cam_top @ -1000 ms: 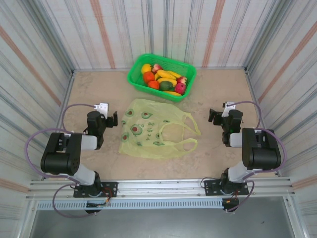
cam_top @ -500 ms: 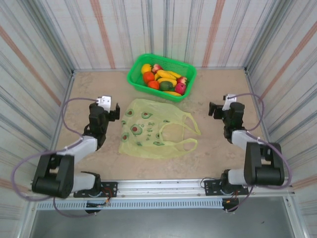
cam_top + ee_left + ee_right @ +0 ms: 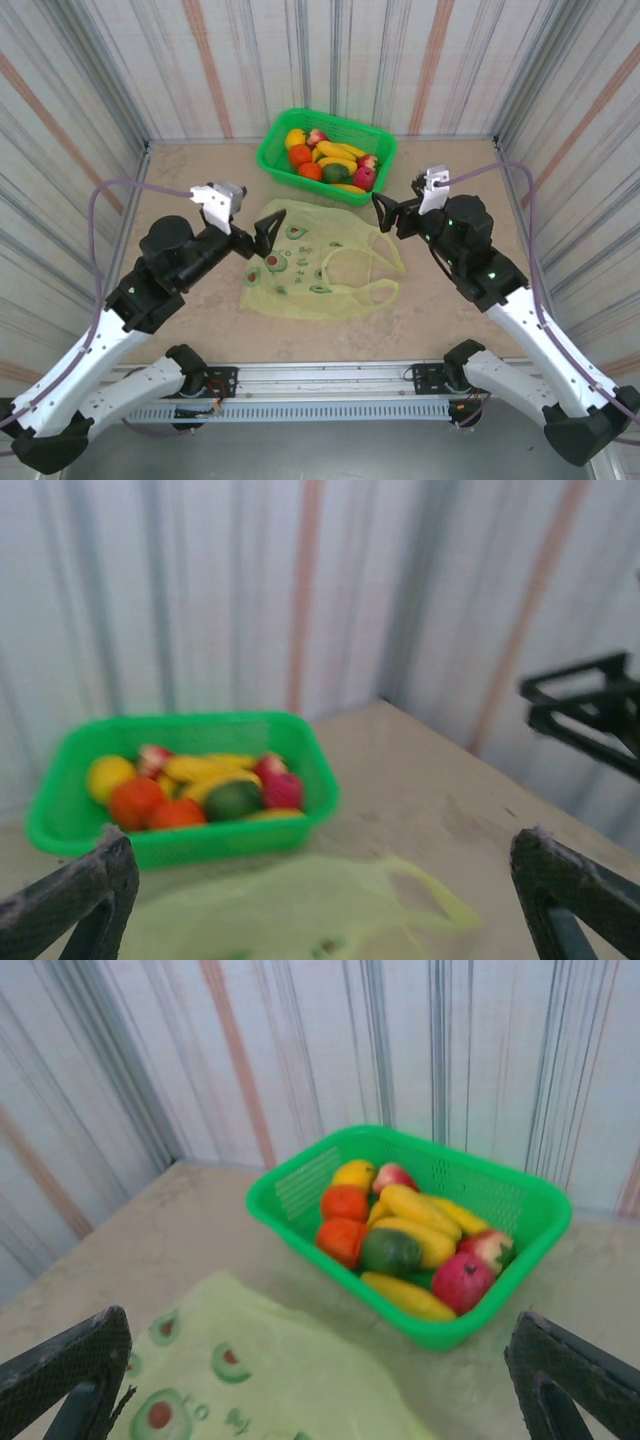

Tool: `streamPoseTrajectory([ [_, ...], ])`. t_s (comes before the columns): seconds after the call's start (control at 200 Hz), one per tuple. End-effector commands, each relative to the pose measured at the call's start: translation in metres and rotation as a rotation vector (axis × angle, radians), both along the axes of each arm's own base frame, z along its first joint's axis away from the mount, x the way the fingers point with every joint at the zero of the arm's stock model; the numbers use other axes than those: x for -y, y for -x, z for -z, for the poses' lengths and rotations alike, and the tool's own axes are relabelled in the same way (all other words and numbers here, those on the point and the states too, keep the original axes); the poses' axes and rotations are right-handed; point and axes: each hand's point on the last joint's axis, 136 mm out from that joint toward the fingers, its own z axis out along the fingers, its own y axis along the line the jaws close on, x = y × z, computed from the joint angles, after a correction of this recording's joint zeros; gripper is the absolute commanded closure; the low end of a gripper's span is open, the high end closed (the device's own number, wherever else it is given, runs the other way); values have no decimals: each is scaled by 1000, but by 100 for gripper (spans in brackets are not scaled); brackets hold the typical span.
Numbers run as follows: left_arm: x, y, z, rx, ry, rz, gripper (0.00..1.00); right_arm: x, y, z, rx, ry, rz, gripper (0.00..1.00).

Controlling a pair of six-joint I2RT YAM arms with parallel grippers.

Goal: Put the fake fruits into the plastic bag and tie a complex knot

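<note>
Now my left tool and right tool both hang spread wide, pinching nothing.
Glossy, rounded fake fruits lie heaped in a slotted bright-green basket by the far wall; nearer me the thin translucent yellow-green plastic bag, printed with avocado halves, lies flat and wrinkled on the mottled beige tabletop. Striped corrugated panels wall in three sides.

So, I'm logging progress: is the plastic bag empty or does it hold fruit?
Empty: the plastic bag lies flat on the table, and the fake fruits sit in the green basket.
</note>
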Motion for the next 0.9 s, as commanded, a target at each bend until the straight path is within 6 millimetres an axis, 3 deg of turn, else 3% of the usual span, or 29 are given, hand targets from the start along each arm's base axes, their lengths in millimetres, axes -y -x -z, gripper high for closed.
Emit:
streamPoseTrajectory([
  [0.0,9,52,67,-368,-103,196,1,14,40,58,-306,-17,-25,1],
  [0.065,-14,37,81,-447,-3,12,1,11,39,63,-279,-139,-52,1],
  [0.13,-27,23,86,-418,103,-79,1,17,21,69,-292,-214,1,1],
  [0.25,-49,-1,101,-459,72,-219,1,40,-27,118,-538,-124,240,1],
  [0.366,-42,-10,112,-552,-98,-177,1,47,-63,151,-691,-93,387,1],
  [0.426,-40,-12,117,-576,-137,-170,1,40,-79,159,-730,-76,371,0],
  [0.526,-40,-12,122,-557,-133,-166,1,25,-108,169,-777,-50,331,7],
  [0.606,-40,-11,123,-535,-105,-164,1,25,-127,182,-829,17,358,13],
  [0.786,-43,-2,117,-504,-78,-147,1,19,-164,212,-943,123,377,17],
  [0.897,-42,2,115,-482,-85,-140,1,26,-182,229,-996,204,450,17],
])
